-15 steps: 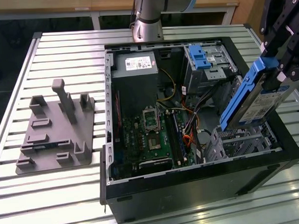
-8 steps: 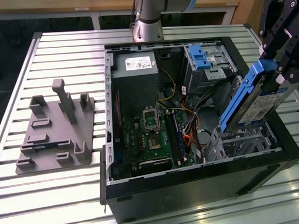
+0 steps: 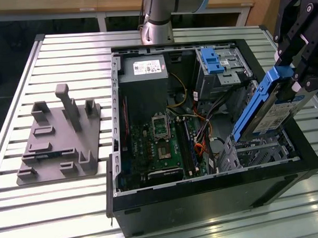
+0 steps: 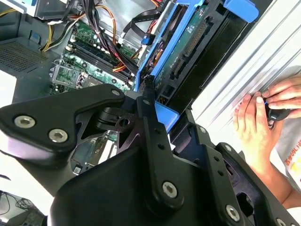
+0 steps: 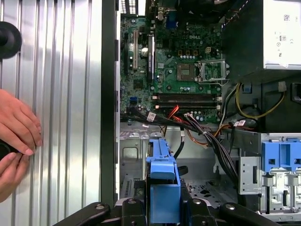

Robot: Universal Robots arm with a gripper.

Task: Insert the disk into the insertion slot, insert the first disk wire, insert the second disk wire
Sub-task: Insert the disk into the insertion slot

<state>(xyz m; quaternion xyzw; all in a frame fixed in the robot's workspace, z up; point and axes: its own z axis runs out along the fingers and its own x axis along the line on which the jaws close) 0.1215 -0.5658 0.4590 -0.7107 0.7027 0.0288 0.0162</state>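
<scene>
grey fixture (image 3: 60, 138): we see it on the slatted table (image 3: 58, 216), well apart from the fingers (image 3: 303, 61), toward the exterior view's left

computer case (image 3: 203, 201): black, lying open on the table with its inside facing up; the fingers hang above its end at the exterior view's right

motherboard (image 3: 160, 145): green, flat on the case floor, lower than the fingers and off toward the exterior view's left

blue-latched bay (image 3: 215, 62): grey metal, near the fingers on the exterior view's left, apart from them

insertion slot (image 3: 257, 152): the grey perforated cage below the fingers; the disk is not yet seated in it

disk (image 3: 266, 112): silver in a blue carrier, steeply tilted; its long axis runs from the fingers at its upper end down toward the exterior view's left, and the lower end points at the slot; we cannot tell whether that end touches the cage

gripper (image 3: 296, 80): fingers closed on the carrier's upper end, the narrow gap between them taken up by the disk

hands (image 5: 16, 136): in both wrist views we see a person's hands resting on the table outside the case wall, apart from the fingers
</scene>
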